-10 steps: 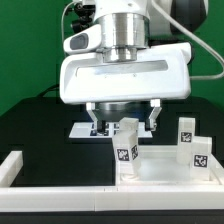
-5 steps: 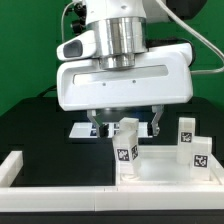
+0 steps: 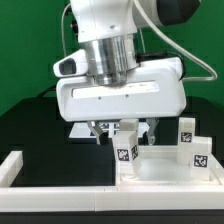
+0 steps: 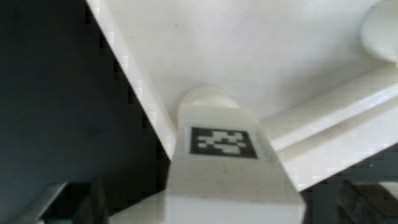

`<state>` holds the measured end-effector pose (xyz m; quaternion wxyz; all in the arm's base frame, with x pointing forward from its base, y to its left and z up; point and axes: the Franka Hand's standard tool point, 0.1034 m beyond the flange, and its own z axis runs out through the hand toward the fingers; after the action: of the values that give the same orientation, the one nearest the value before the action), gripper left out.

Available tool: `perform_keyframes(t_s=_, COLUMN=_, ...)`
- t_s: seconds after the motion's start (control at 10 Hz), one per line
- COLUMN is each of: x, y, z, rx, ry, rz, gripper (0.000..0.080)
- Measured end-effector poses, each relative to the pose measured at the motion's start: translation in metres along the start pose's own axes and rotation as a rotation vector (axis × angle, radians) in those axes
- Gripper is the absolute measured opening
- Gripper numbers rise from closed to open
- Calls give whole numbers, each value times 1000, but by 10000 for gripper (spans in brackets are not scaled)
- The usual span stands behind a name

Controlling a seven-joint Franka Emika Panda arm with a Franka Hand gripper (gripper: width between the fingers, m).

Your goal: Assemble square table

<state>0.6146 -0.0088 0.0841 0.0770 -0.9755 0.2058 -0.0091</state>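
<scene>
Since before, your gripper [image 3: 122,130] has swung and dropped over the leg [image 3: 127,143] at the top's [image 3: 160,170] nine o'clock; jaws wide, straddling it. Next, close squarely.

Legs standing on the tabletop, arm above

The large white plastic square tabletop [image 3: 160,170] lies at the exterior view's right on the black table [image 3: 40,125]. One short white blocky tagged leg [image 3: 126,143] stands on it beneath the two-finger gripper [image 3: 120,131]; two more tagged legs [image 3: 192,145] stand further right. A low white border bar [image 3: 12,168] lies left.
</scene>
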Motion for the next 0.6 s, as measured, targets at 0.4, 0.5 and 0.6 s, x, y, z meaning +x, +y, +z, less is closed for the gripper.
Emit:
perform_keyframes(t_s=0.4, x=0, y=0, z=1, rx=-1, ry=0, rz=51, gripper=359)
perform_keyframes(t_s=0.5, x=0, y=0, z=1, rx=-1, ry=-1, rz=110, gripper=289)
perform_keyframes(t_s=0.6, x=0, y=0, z=1, rx=-1, ry=-1, rz=162, gripper=289)
